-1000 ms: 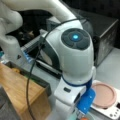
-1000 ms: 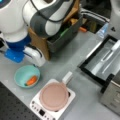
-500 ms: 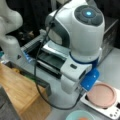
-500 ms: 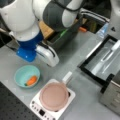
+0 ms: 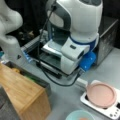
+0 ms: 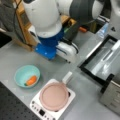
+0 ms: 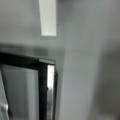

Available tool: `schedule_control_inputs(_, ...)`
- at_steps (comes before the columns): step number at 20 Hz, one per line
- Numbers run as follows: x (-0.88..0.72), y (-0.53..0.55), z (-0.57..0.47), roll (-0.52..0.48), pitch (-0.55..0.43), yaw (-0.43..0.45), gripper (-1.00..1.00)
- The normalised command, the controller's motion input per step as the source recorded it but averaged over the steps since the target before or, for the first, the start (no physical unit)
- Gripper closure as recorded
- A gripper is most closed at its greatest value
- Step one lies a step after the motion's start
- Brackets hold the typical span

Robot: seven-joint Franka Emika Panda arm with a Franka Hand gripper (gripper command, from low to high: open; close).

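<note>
My gripper [image 6: 68, 53] is the white hand under the blue wrist block [image 6: 47, 48]; it hangs over the grey table between the pan's white handle [image 6: 67, 77] and the black tray [image 6: 86, 66]. In a front view the same hand [image 5: 71, 58] blocks the tray behind it. Its fingertips are hidden by the hand's body. The wrist view looks down on the tray's black corner [image 7: 46, 65] and the white handle [image 7: 48, 17]. A pink covered pan [image 6: 54, 96] rests on a white hotplate [image 6: 37, 110]. Nothing shows in the hand.
A teal bowl [image 6: 21, 72] holding an orange carrot [image 6: 31, 80] sits at the left. A wooden box [image 5: 22, 90] stands by the arm's base. A clear bottle [image 6: 102, 30] and a metal box [image 6: 111, 96] lie at the right.
The arm has swung across both front views toward the black tray, and the hand has risen farther from the table. Bowl, pan and hotplate have not moved.
</note>
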Motion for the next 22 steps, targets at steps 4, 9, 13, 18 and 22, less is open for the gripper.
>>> schedule_control_inputs(4, -0.53, 0.16, 0.03, -0.010, -0.218, -0.109, -1.00)
schedule_control_inputs(9, -0.39, 0.09, 0.02, 0.014, -0.182, -0.109, -1.00)
schedule_control_inputs(13, -0.33, 0.04, -0.02, 0.071, -0.161, -0.081, -1.00)
schedule_control_inputs(18, -0.30, 0.03, -0.06, 0.033, -0.111, -0.043, -1.00)
schedule_control_inputs(22, -0.24, 0.01, -0.14, 0.000, -0.114, -0.006, -1.00)
